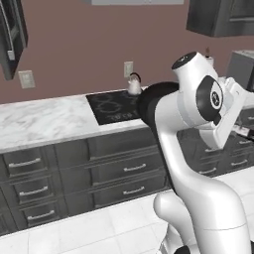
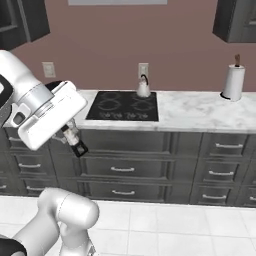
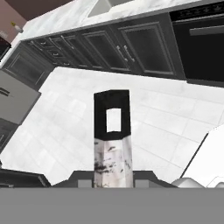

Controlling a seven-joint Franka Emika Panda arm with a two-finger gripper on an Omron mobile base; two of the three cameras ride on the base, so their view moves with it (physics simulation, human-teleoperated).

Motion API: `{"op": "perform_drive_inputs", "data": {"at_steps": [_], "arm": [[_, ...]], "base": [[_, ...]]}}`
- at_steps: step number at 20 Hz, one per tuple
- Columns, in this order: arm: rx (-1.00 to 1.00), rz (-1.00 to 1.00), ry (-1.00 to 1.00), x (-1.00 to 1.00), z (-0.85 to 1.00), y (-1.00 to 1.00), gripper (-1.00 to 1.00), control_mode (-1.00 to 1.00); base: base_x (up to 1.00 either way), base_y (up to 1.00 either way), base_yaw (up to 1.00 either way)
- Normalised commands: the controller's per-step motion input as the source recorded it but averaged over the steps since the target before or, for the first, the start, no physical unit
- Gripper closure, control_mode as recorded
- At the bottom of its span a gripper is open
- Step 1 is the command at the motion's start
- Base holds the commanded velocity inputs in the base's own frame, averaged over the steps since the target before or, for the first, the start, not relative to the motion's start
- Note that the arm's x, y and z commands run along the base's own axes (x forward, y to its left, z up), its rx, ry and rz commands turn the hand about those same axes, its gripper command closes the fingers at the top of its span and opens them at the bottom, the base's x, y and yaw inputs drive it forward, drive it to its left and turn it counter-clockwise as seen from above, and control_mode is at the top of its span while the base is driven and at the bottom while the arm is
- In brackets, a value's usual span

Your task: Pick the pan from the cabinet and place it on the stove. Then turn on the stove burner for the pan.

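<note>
wall cabinet (image 2: 235, 20): dark grey, high on the wall at upper right; what is inside cannot be seen.
counter (image 1: 44, 119): white marble, running left to right over dark drawer units (image 1: 124, 168) with short silver handles.
stove (image 2: 122, 106): flat black glass set into the counter, with pale ring marks; the marks along its front edge are too small to read.
kettle (image 2: 143, 87): small and white with a black loop handle, upright on the stove's back right corner; contents hidden.
paper towel roll (image 2: 232, 82): upright on the counter, well right of the stove.
pan (image 1: 151, 101): off the stove and held in the air in front of the counter; its round black body shows against the arm.
pan handle (image 3: 113, 131): a scuffed silver shaft with a dark tip and a rectangular hole, pointing away from the hand over the white tiled floor (image 3: 166, 118).
arm (image 1: 198, 149): bent high, with the wrist tipped down towards the floor.
gripper (image 2: 74, 137): fingers pressed onto the pan handle, pinching it.
</note>
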Motion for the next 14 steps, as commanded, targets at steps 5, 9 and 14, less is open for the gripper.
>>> {"op": "perform_drive_inputs", "data": {"at_steps": [5, 9, 14], "arm": [[0.0, 0.0, 0.0, 0.0, 0.0, 0.0, 1.0, 1.0], [0.0, 0.0, 0.0, 0.0, 0.0, 0.0, 1.0, 1.0], [0.0, 0.0, 0.0, 0.0, 0.0, 0.0, 1.0, 1.0]], "base": [[0.66, -0.16, 0.04], [0.7, -0.1, 0.07], [0.6, -0.25, 0.07]]}}
